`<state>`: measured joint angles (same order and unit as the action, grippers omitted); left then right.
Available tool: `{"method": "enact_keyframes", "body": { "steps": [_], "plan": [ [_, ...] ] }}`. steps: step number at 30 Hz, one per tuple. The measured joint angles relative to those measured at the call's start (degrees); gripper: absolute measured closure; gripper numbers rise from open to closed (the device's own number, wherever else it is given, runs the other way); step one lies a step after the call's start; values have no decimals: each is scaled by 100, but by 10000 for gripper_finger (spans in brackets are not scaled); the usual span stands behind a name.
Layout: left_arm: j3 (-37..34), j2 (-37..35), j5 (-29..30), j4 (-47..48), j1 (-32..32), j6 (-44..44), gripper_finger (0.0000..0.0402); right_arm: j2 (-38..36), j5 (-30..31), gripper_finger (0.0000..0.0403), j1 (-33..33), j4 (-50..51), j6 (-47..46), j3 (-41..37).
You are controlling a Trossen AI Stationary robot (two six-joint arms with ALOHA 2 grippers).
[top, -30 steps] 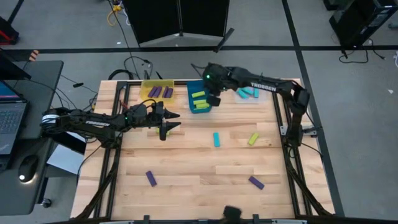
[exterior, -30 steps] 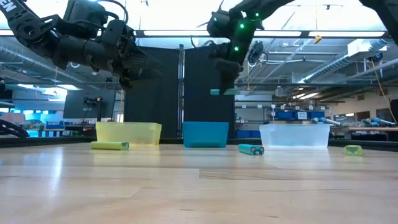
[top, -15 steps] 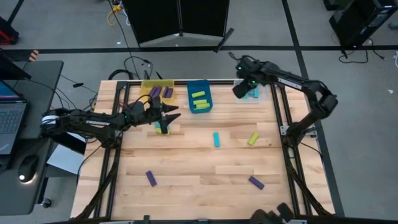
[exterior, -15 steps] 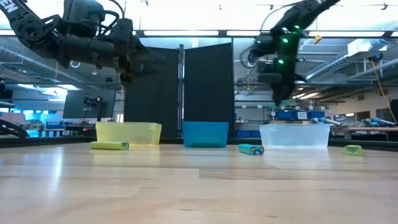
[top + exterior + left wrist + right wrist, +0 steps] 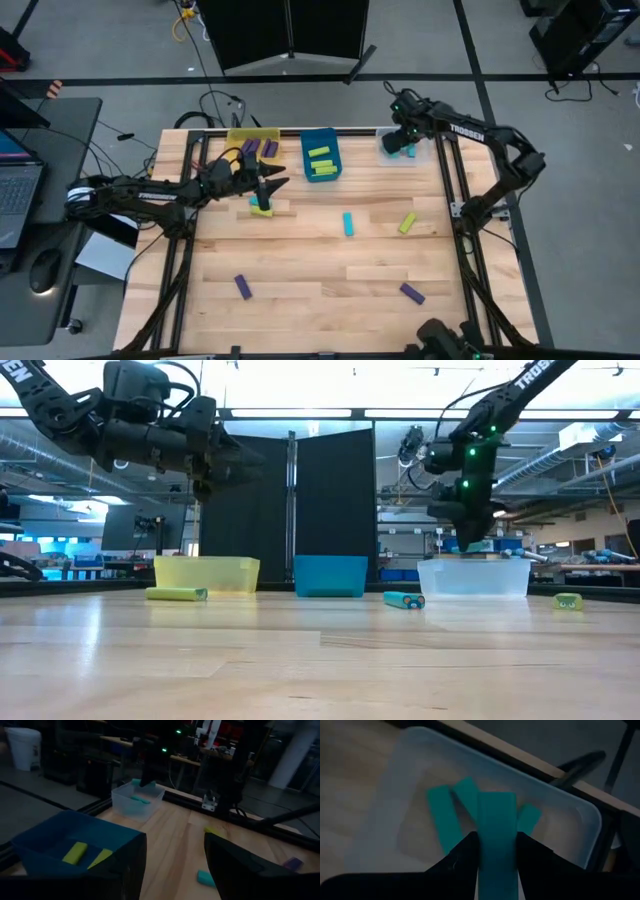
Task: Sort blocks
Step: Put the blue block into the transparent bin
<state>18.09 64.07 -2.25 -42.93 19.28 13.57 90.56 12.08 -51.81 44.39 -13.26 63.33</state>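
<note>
My right gripper (image 5: 396, 143) hangs over the clear bin (image 5: 415, 158) at the table's far right and is shut on a cyan block (image 5: 496, 822). A few more cyan blocks (image 5: 442, 822) lie in that bin. My left gripper (image 5: 272, 186) is open and raised in front of the yellow bin (image 5: 252, 135). It stands high above a lime block (image 5: 262, 208) that lies flat on the table. Loose on the table lie a cyan block (image 5: 348, 223), a lime block (image 5: 407, 222) and two purple blocks (image 5: 243, 287) (image 5: 412, 293). My right gripper pinches the cyan block between its two fingers (image 5: 462, 855), which press on its long sides (image 5: 484, 845). The fingers come from above, pointing down, and stand across the block. The block sticks out to the side of the fingers and is lifted clear above the clear bin's floor.
The yellow bin holds purple blocks (image 5: 270, 149), and the blue bin (image 5: 320, 172) beside it holds lime blocks (image 5: 320, 153). The three bins stand in a row along the far edge. Black frame rails (image 5: 447, 190) run down both table sides. A laptop (image 5: 15, 190) sits beyond the left edge.
My right gripper has carried the cyan block from over the blue bin toward the table's right, to a spot over the clear bin, and has come down close to its rim. It has stayed shut on the block.
</note>
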Motion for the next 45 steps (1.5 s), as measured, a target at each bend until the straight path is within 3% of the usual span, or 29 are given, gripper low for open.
{"method": "enact_keyframes", "body": {
  "steps": [20, 45],
  "plan": [
    [0, 0, -189, 131, 137, -104, 225, 966, -42, 288, -512, -237, 132, 0],
    [2, 4, -189, 649, 137, -123, 225, 1145, -293, 252, -598, 0, 254, 305]
  ]
}}
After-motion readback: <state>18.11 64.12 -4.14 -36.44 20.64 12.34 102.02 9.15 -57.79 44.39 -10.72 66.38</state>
